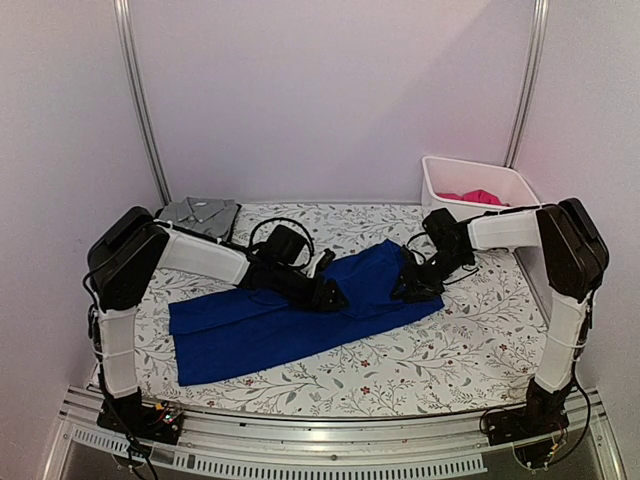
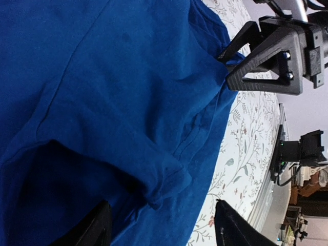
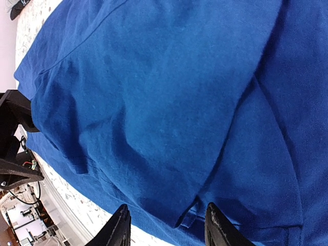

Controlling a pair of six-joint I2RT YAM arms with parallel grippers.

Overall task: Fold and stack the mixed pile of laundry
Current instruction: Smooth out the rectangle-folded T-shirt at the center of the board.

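The royal-blue garment lies flat on the floral table covering. It runs as a slant from near the near-left corner up toward the middle of the right side. My left gripper is down on its middle stretch. Its fingers stand wide apart, astride a folded flap of the blue cloth, and are not closed on it. Just to the right, at the garment's far-right end, my right gripper stands about half open. A hem of the blue cloth lies between its fingers, and I cannot tell whether they press on it. The two grippers are near each other, tips facing. Farther back, the grey collared shirt sits folded in the far-left corner. At the far-right corner stands the white bin, with the magenta-pink garment inside it.
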